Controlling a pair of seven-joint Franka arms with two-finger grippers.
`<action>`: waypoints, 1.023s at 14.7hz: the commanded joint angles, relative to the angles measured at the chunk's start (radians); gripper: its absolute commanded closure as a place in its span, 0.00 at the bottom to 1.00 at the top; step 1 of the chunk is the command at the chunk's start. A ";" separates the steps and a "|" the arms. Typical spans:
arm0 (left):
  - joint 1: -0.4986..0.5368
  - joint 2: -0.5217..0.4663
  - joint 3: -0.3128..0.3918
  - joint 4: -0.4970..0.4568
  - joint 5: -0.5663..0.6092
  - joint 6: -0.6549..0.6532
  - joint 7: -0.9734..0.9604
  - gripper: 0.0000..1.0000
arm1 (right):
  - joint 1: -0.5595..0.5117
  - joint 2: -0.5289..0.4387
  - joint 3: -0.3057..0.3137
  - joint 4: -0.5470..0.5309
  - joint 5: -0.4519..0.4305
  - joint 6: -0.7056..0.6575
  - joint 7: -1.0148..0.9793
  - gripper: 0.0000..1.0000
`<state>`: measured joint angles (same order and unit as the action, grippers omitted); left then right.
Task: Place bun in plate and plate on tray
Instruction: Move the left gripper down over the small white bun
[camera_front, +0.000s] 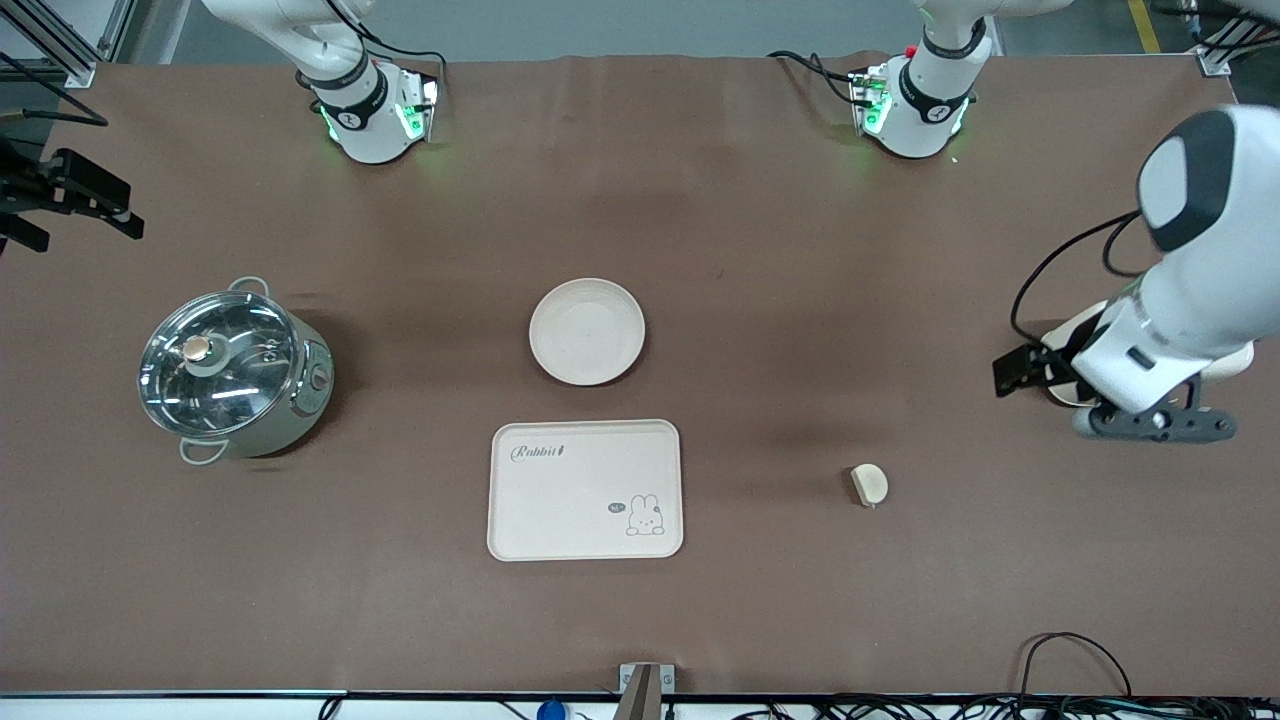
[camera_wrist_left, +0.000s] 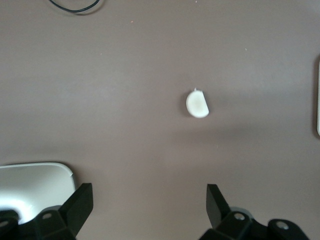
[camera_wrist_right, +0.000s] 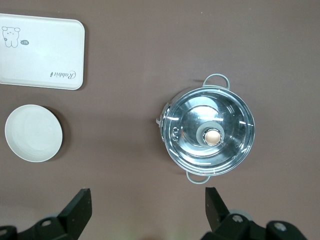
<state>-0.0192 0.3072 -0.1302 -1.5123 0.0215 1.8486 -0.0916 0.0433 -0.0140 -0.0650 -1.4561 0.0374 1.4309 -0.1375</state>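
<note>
Two steps are both undone: the small cream-white half-round bun (camera_front: 869, 485) lies on the brown desk (camera_front: 800, 300) toward the left arm's end, well apart from the round cream plate (camera_front: 587, 331) and the cream rectangular "Rabbit" tray (camera_front: 585, 489), so the left gripper (camera_wrist_left: 150, 200), fingers (camera_wrist_left: 80, 205) wide and empty, should descend over it, while the right gripper (camera_wrist_right: 147, 202), likewise spread and empty, waits above the lidded steel pot (camera_wrist_right: 209, 131).
</note>
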 joint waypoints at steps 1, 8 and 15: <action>-0.022 0.088 0.000 0.040 -0.003 0.059 -0.075 0.00 | 0.001 -0.015 0.005 -0.015 -0.013 0.003 0.006 0.00; -0.100 0.246 0.001 0.029 0.000 0.243 -0.296 0.00 | 0.024 -0.015 0.007 -0.013 -0.013 0.025 0.006 0.00; -0.136 0.381 0.003 -0.026 0.017 0.414 -0.483 0.08 | 0.041 -0.014 0.008 -0.020 -0.013 0.032 0.009 0.00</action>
<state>-0.1549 0.6704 -0.1317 -1.5127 0.0217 2.2153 -0.5223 0.0781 -0.0140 -0.0553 -1.4574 0.0373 1.4559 -0.1373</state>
